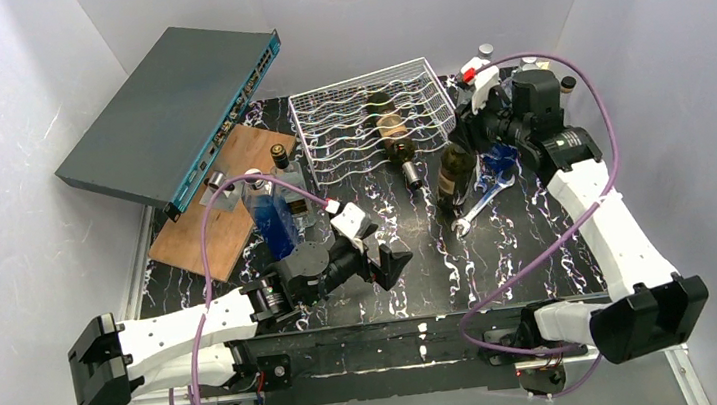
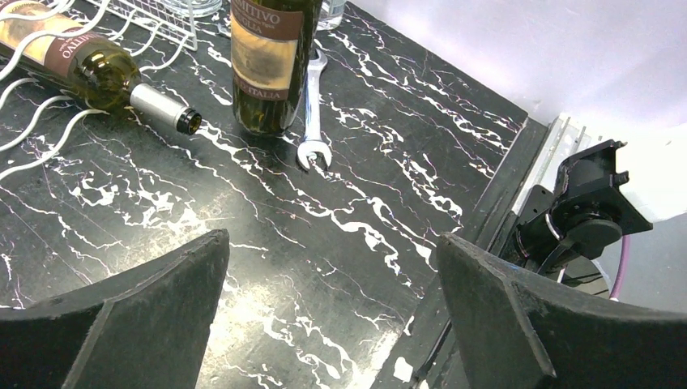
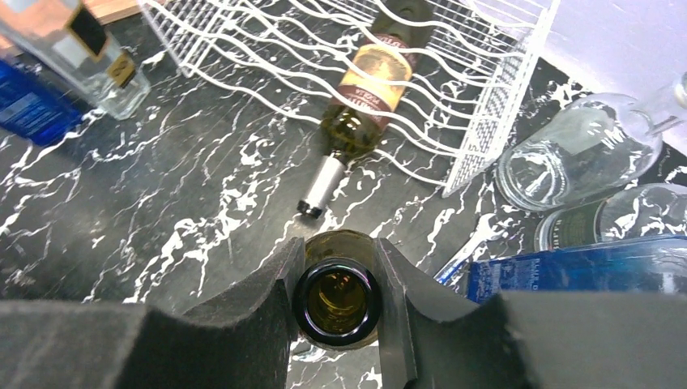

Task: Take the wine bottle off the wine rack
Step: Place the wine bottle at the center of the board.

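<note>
The white wire wine rack [image 1: 347, 128] stands at the back middle of the table. One dark wine bottle [image 1: 393, 134] lies in it with its neck poking out over the front edge; it also shows in the right wrist view [image 3: 369, 81] and the left wrist view [image 2: 81, 61]. A second green wine bottle [image 1: 454, 170] stands upright on the table just right of the rack. My right gripper [image 3: 340, 251] is shut on its open neck [image 3: 338, 301]. My left gripper [image 2: 332, 243] is open and empty, high over the near middle of the table [image 1: 396, 259].
A grey network switch [image 1: 174, 111] leans at the back left over a wooden board [image 1: 224, 207]. A blue bottle [image 1: 274, 221] and a clear bottle [image 1: 282, 165] stand by the left arm. A wrench [image 1: 480, 205] lies by the upright bottle. Glass bottles stand right of the rack.
</note>
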You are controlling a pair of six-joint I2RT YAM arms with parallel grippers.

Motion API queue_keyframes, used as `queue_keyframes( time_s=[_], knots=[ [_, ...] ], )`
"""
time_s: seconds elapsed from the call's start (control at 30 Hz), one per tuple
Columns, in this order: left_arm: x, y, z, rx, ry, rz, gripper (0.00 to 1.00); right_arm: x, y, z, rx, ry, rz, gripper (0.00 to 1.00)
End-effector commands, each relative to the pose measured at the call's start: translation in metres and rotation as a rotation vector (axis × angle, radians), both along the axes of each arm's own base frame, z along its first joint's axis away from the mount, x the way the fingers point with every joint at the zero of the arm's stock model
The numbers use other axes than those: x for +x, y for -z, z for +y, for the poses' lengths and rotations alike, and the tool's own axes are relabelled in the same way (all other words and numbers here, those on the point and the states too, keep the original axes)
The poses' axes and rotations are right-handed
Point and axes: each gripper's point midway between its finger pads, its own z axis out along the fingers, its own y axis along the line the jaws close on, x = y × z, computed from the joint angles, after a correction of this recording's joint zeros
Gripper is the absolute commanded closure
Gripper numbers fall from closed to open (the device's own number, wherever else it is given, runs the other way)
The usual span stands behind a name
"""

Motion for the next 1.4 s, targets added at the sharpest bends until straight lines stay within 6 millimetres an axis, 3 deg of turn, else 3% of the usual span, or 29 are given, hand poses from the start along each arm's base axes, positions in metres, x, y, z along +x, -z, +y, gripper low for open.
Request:
queue_keyframes(
  time_s=[0.0,0.7,0.97,1.1,1.37],
  knots=[
    [0.004,-0.004,0.008,-0.013,-0.038,0.009,0.02,0.039,-0.055,-0.009,0.049,0.11,-0.216,0.99],
    [0.0,-0.005,0.015,-0.024,-0.043,0.032,0.02,0.11,-0.047,-0.037,0.082,0.351,-0.258,0.99],
    [-0.001,-0.003,0.016,-0.023,-0.045,0.038,0.02,0.128,-0.036,-0.051,0.119,0.406,-0.234,0.98],
    [-0.001,-0.004,0.017,-0.025,-0.043,0.039,0.02,0.132,-0.03,-0.054,0.132,0.411,-0.213,0.91],
    [-0.001,-0.004,0.018,-0.026,-0.047,0.04,0.02,0.134,-0.021,-0.055,0.147,0.408,-0.185,0.65]
  ],
)
